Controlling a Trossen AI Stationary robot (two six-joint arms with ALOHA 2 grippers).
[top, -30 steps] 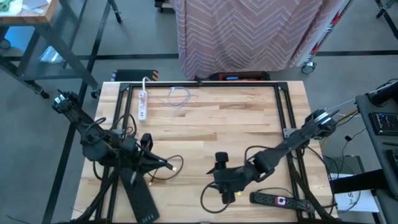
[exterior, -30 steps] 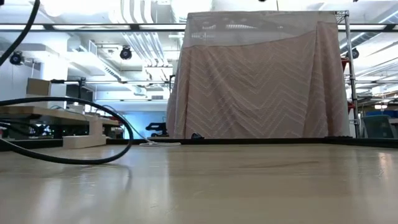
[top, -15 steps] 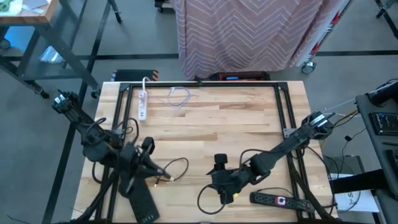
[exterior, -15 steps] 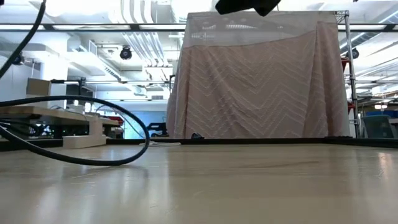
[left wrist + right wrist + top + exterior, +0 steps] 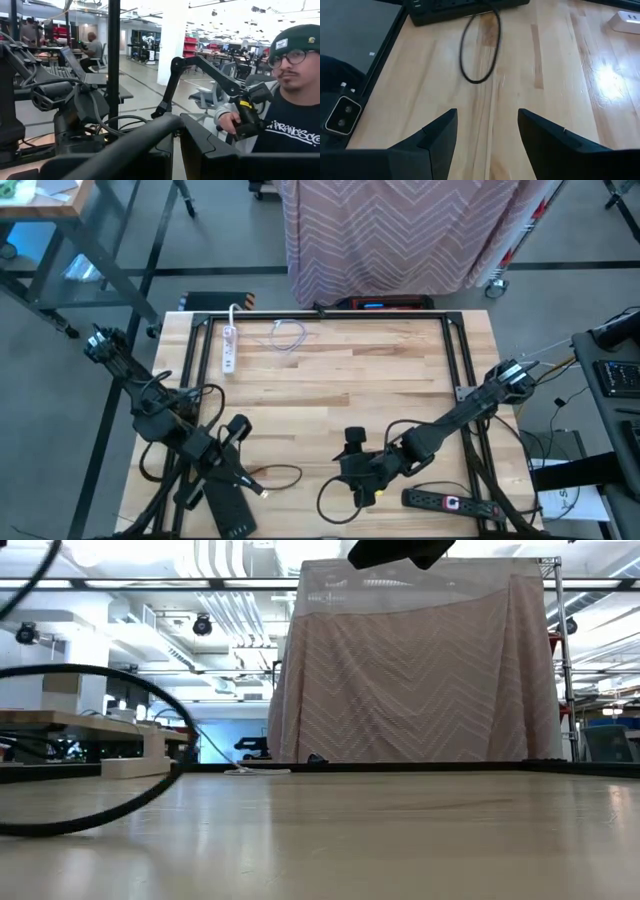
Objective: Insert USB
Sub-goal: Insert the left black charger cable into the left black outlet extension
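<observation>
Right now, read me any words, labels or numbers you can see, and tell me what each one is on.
"FRANCISCO", partly cut off: on the person's dark shirt.
Patch on the green beanie: too small to read.
Label on the black power strip: too small to read.
No other readable text.

You have a thin black USB cable (image 5: 272, 476) hanging from your left gripper in a loose loop over the wooden desk (image 5: 340, 380), near its front-left part. Its light-coloured plug end (image 5: 265, 493) sits at the loop's front, just beside the left gripper (image 5: 243, 477). In the low view the cable (image 5: 120, 740) hangs above the desk as a dark hoop. A black power strip (image 5: 448, 502) lies flat along the desk's front-right edge, a red switch at its middle. A white power strip (image 5: 228, 348) lies flat near the back-left corner, its white cord running rearward.
</observation>
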